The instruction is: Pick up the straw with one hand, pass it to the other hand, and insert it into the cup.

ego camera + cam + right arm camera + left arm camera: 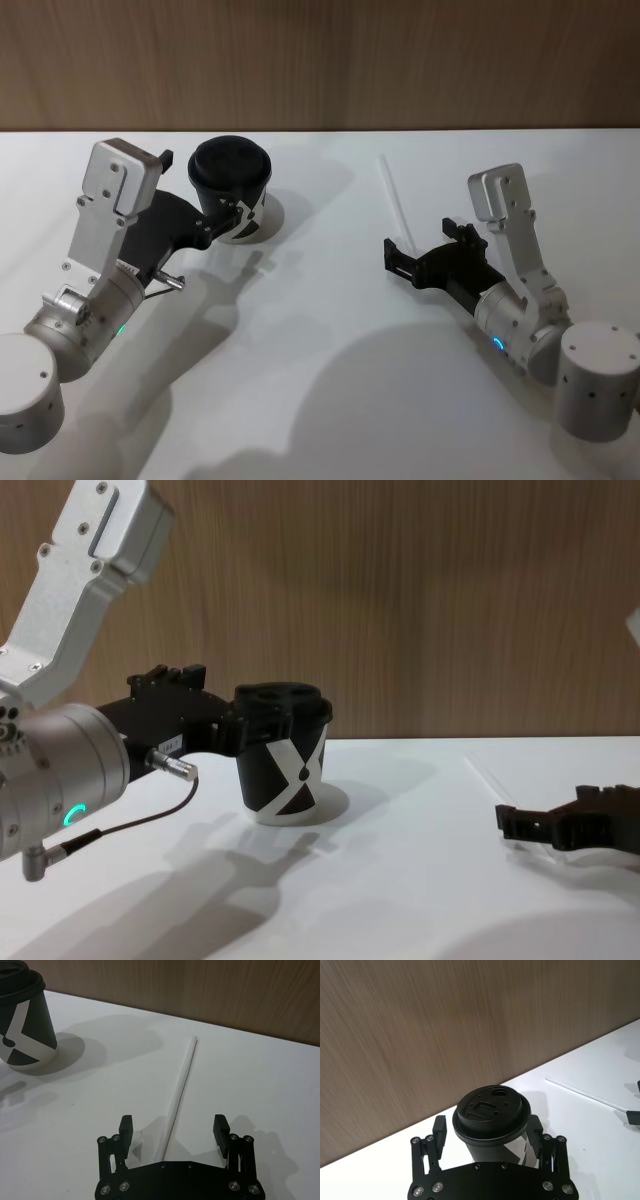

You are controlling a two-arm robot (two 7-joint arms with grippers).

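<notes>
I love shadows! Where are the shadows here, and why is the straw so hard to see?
Head view: soft grey shadows spread over the white table; the pale straw nearly blends in. Right wrist view: the straw shows clearest, lying inside the open right gripper. Chest view: the cup, flanked by the left gripper, casts a soft shadow to its right.

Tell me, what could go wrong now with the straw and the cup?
The straw is thin and lies flat on the table between the open fingers of the right end effector, so it might roll or slip when pinched. The left end effector sits around the cup; a nudge could tip it.
</notes>
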